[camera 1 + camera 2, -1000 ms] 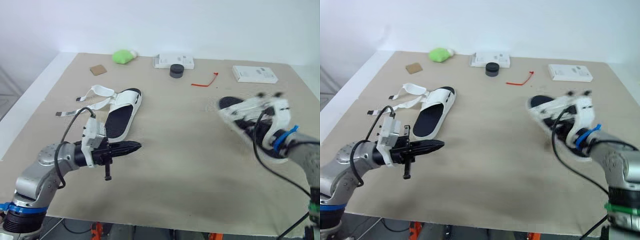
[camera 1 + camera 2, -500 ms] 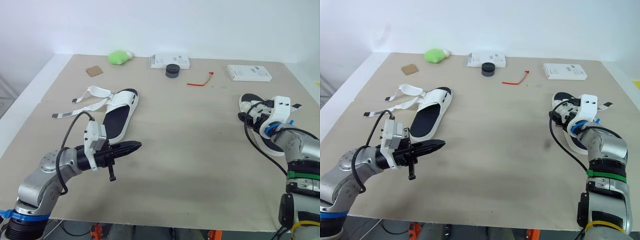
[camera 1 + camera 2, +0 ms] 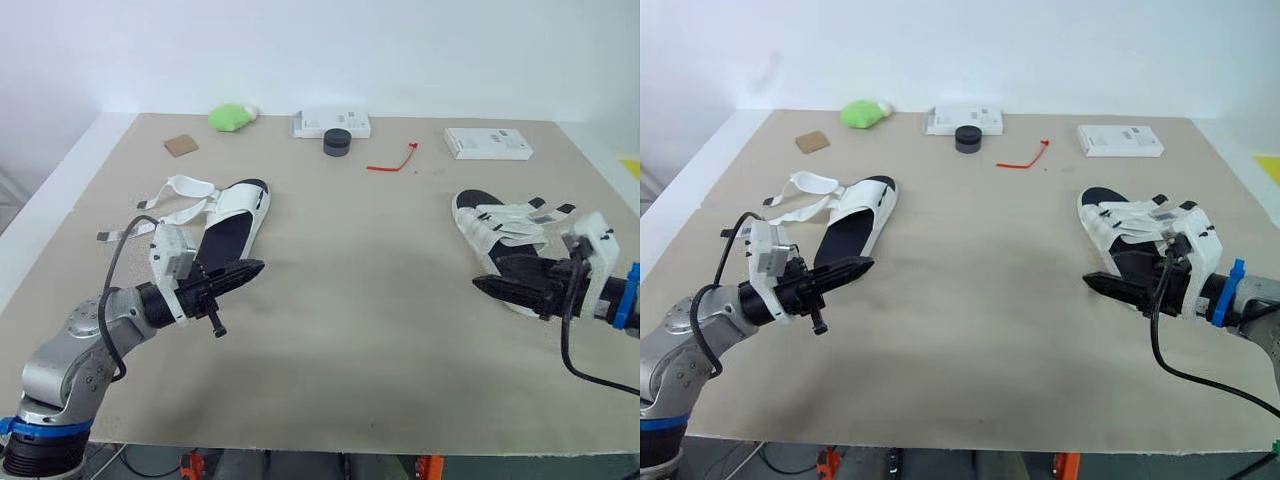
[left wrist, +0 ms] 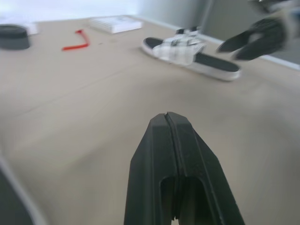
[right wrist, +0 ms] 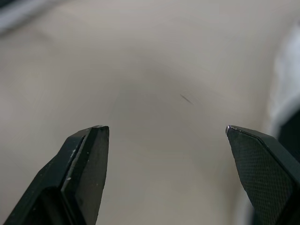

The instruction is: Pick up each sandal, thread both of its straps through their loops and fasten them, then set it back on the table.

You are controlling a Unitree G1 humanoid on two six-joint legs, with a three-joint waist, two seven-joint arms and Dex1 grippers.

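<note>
Print on the white box point(image 3: 487, 143) at the far edge is too small to read. Left sandal point(image 3: 236, 226) lies lengthwise away from the robot, straps loose and splayed leftward. Right sandal point(image 3: 497, 238) runs diagonally, far-left to near-right, straps across its footbed. Left gripper point(image 3: 252, 269) hovers beside its sandal, fingers pressed together, empty. Right gripper point(image 5: 164, 129) is spread wide and holds nothing at its sandal's near end.

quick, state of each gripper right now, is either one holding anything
left gripper: fingers closed, holding nothing
right gripper: fingers open, holding nothing
</note>
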